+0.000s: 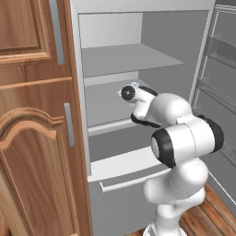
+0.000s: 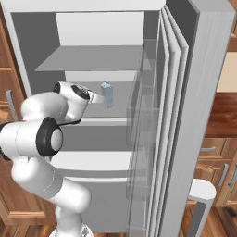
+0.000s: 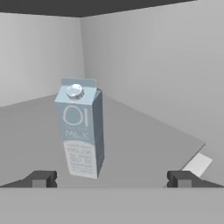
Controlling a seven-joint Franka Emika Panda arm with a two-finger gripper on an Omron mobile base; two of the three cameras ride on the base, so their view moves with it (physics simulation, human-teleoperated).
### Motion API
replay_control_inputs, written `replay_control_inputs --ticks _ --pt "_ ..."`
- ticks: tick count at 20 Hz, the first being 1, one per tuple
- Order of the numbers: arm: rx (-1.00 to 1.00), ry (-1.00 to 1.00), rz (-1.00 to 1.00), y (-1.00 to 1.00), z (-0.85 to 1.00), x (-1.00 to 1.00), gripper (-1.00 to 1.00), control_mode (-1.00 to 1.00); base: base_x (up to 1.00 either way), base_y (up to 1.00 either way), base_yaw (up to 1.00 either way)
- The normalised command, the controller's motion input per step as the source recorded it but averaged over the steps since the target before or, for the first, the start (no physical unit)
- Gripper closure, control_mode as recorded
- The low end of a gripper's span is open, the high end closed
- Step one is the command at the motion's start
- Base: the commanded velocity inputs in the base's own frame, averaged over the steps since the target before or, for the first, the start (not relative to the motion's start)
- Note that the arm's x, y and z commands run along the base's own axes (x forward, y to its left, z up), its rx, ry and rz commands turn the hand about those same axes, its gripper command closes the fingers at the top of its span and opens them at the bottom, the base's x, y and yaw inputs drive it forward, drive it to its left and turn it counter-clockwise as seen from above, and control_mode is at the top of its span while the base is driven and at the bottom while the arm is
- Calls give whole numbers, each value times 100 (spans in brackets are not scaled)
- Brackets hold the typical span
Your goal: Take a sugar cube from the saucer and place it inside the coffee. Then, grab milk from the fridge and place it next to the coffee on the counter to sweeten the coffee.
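Observation:
The fridge [image 1: 115,60] stands open, and my arm reaches onto its middle shelf. The milk [image 3: 81,129], a pale blue-grey carton with a peaked top and a round cap, stands upright on that shelf. It is also seen as the milk [image 2: 107,94] just beyond my hand. My gripper [image 3: 111,179] is open, its fingertips [image 3: 41,178] spread wide and short of the carton, touching nothing. The carton sits left of centre between them. From the right side, the gripper [image 2: 102,98] sits close to the carton. The sugar cube, saucer and coffee are out of view.
Wooden cabinets [image 1: 37,115] flank the fridge on the left. The open fridge door [image 2: 203,115] with clear racks [image 2: 141,115] stands to the right of my arm. A drawer [image 1: 124,170] sits below the shelf. The counter [image 2: 226,113] lies beyond the door.

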Motion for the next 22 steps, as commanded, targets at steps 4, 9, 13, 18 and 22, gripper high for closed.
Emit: replay_control_inputs --ticks 4,9,13,18,22 --pt "0 -4 -1 0 0 23 -100 -100 0 0 0" --pt "0 -3 -1 0 0 23 -100 -100 0 0 0" --pt "0 -5 -2 0 0 20 -100 -100 0 0 0" --pt "0 -5 -3 0 0 24 -100 -100 0 0 0" --pt "0 -4 -3 0 0 24 -100 -100 0 0 0"
